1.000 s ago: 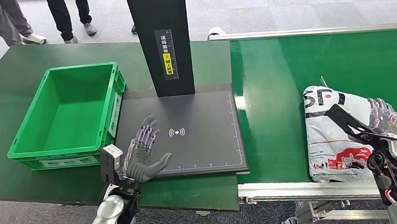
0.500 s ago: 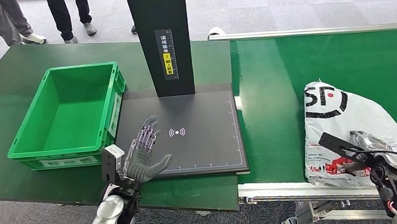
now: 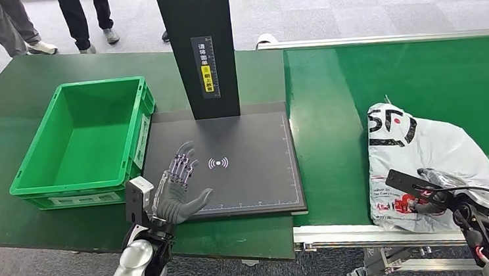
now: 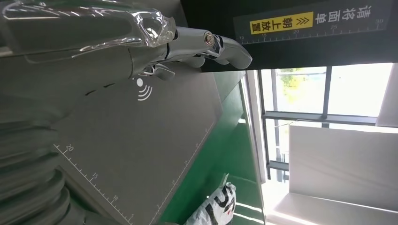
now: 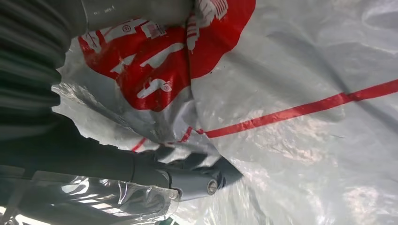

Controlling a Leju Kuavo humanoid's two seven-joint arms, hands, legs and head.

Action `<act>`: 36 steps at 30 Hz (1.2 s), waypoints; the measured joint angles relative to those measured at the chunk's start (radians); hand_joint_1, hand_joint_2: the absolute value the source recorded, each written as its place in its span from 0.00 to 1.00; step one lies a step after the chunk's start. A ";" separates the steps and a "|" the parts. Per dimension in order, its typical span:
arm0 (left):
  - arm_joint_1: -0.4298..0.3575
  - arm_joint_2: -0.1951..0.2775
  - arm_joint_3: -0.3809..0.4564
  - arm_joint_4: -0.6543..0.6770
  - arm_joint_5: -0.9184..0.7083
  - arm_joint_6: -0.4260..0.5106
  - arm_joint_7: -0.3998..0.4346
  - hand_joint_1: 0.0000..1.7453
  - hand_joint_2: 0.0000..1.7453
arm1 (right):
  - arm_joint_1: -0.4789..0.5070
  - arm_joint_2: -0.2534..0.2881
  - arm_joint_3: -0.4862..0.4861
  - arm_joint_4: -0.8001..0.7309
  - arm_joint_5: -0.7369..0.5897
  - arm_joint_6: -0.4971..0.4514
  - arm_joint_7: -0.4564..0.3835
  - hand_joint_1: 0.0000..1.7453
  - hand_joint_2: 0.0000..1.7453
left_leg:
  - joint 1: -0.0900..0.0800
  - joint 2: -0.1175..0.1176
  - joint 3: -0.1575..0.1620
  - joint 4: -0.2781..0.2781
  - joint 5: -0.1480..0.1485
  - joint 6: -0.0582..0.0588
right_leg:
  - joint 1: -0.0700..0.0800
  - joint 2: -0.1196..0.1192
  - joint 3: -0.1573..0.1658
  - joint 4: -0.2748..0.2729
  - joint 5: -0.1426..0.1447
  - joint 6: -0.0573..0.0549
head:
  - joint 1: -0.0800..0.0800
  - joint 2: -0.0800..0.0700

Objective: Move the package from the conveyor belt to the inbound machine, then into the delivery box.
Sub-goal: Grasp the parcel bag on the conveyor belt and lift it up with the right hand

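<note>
The package (image 3: 420, 147), a white plastic mail bag with black and red print, lies on the green conveyor belt (image 3: 381, 68) near its front edge. My right hand (image 3: 440, 185) grips the bag's near part; in the right wrist view its fingers (image 5: 187, 176) press into the crumpled plastic (image 5: 305, 93). My left hand (image 3: 179, 189) hovers with fingers spread over the front left of the inbound machine's black pad (image 3: 251, 170) and holds nothing. In the left wrist view the left hand (image 4: 141, 42) reaches over the pad, and the package (image 4: 217, 208) shows beyond it.
The machine's black column (image 3: 198, 43) rises behind the pad. An empty green delivery box (image 3: 142, 129) stands left of the pad on the green table. People's legs (image 3: 84, 19) stand at the far left, behind the table.
My right hand has drawn back toward the belt's front edge and closed on the bag. The package has shifted left and slightly nearer. The left hand has stayed put.
</note>
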State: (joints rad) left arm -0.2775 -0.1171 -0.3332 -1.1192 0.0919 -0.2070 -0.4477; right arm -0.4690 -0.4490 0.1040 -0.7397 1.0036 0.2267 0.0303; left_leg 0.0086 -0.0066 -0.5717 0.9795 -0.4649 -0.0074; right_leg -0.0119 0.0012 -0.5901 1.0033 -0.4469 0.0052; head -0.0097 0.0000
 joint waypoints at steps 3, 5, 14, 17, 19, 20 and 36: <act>0.000 0.000 0.000 0.000 0.000 0.002 0.001 0.00 1.00 | -0.011 -0.002 0.015 0.002 -0.001 -0.005 -0.003 1.00 1.00 | 0.000 0.000 0.000 0.000 0.000 0.000 | 0.000 0.000 0.000 0.000 0.000 0.000 | 0.000 0.000; -0.001 0.000 0.000 -0.001 0.001 0.004 0.002 0.00 1.00 | -0.018 -0.002 0.025 0.002 -0.003 -0.005 -0.005 1.00 1.00 | 0.000 0.000 0.000 0.000 0.000 0.000 | 0.000 0.000 0.000 0.000 0.000 0.000 | 0.000 0.000; -0.003 0.000 0.000 -0.009 0.004 0.006 0.005 0.00 1.00 | -0.037 -0.002 0.058 0.003 -0.012 0.001 -0.020 1.00 1.00 | 0.000 0.000 0.000 0.000 0.000 0.000 | 0.000 0.000 0.000 0.000 0.000 0.000 | 0.000 0.000; -0.003 0.000 0.000 -0.019 0.004 0.005 0.009 0.00 1.00 | -0.039 -0.001 0.068 0.003 -0.019 -0.010 -0.021 1.00 1.00 | 0.000 -0.001 0.000 0.000 0.000 0.000 | 0.000 0.000 0.000 0.000 0.000 0.000 | 0.000 0.000; -0.002 0.001 0.001 -0.025 0.003 0.003 0.010 0.00 1.00 | -0.037 0.001 0.074 0.000 -0.026 -0.039 -0.023 1.00 1.00 | 0.000 -0.001 0.000 0.000 0.000 0.000 | 0.000 0.000 0.000 0.000 0.000 0.000 | 0.000 0.000; 0.000 0.002 0.002 -0.027 0.002 0.001 0.010 0.00 1.00 | -0.035 0.003 0.076 -0.003 -0.030 -0.063 -0.025 1.00 1.00 | 0.000 -0.001 0.000 0.000 0.000 0.000 | 0.000 0.000 0.000 0.000 0.000 0.000 | 0.000 0.000; 0.020 0.010 0.041 -0.105 -0.034 0.157 -0.109 0.00 1.00 | -0.017 0.111 0.018 -0.232 -0.117 -0.514 -0.237 1.00 1.00 | 0.000 0.000 0.000 0.000 0.000 0.000 | 0.000 0.000 0.000 0.000 0.000 0.000 | 0.000 0.000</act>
State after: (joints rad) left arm -0.2570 -0.1070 -0.2926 -1.2243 0.0581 -0.0498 -0.5569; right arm -0.4857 -0.3378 0.1220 -0.9716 0.8862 -0.2872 -0.2069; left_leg 0.0089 -0.0068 -0.5721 0.9793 -0.4644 -0.0075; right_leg -0.0116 0.0009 -0.5903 1.0035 -0.4469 0.0052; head -0.0097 0.0000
